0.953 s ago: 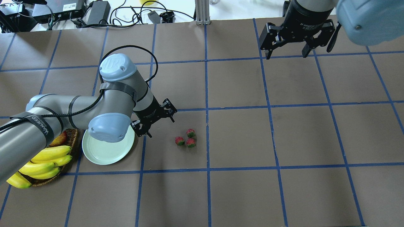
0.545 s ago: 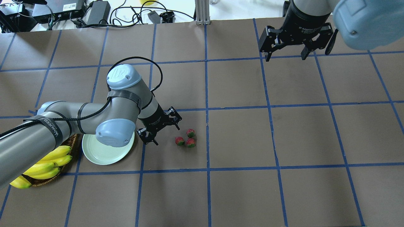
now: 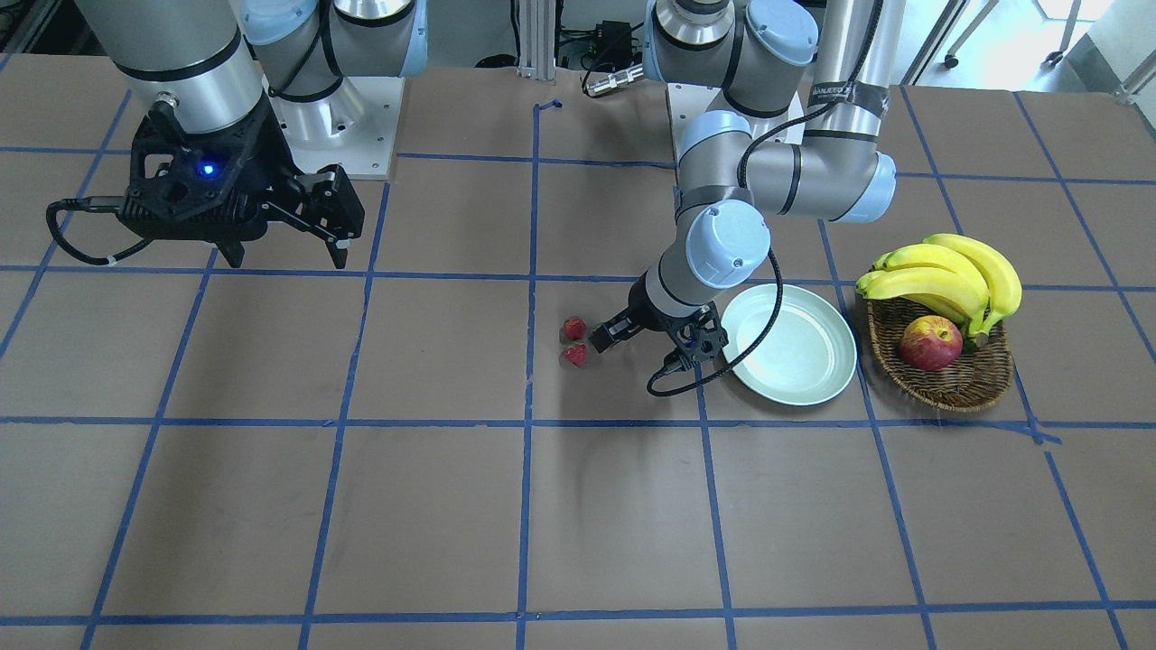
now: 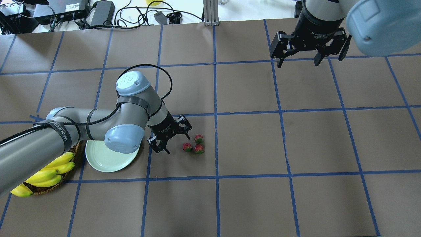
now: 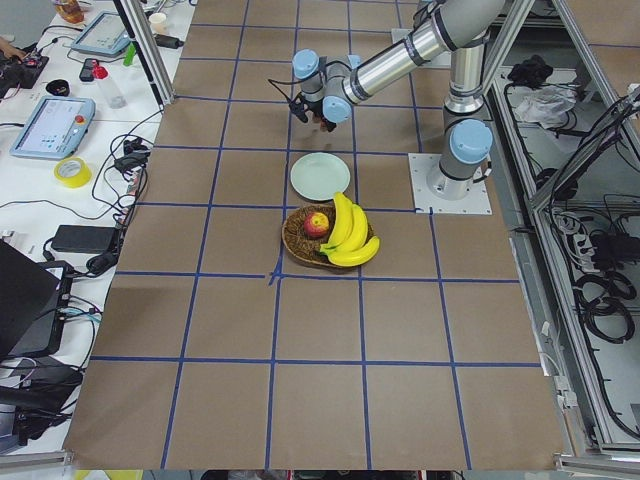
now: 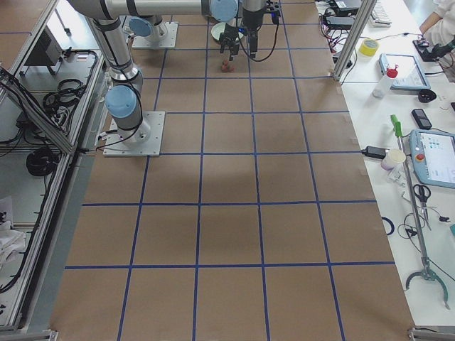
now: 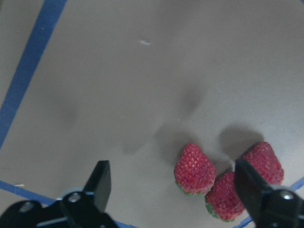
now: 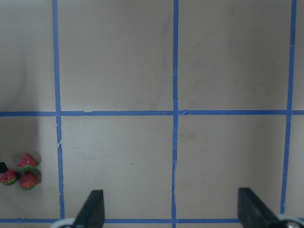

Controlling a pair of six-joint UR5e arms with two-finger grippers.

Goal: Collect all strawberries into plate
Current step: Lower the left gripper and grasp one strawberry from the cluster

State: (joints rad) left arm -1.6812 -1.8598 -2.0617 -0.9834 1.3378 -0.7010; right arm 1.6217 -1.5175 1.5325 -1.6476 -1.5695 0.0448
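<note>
Three strawberries lie close together on the brown table, near its middle. They also show in the left wrist view and the right wrist view. The pale mint plate lies to their left, partly under my left arm, and nothing shows on its visible part. My left gripper is open, low over the table, just left of the berries and between them and the plate. My right gripper is open and empty, high over the far right of the table.
A woven basket with bananas and a red-yellow apple stands beside the plate, on the side away from the berries. Cables and electronics lie beyond the table's far edge.
My left gripper has moved right, away from the plate and close to the strawberries, still open. My right gripper has shifted only slightly. The strawberries have not moved.
</note>
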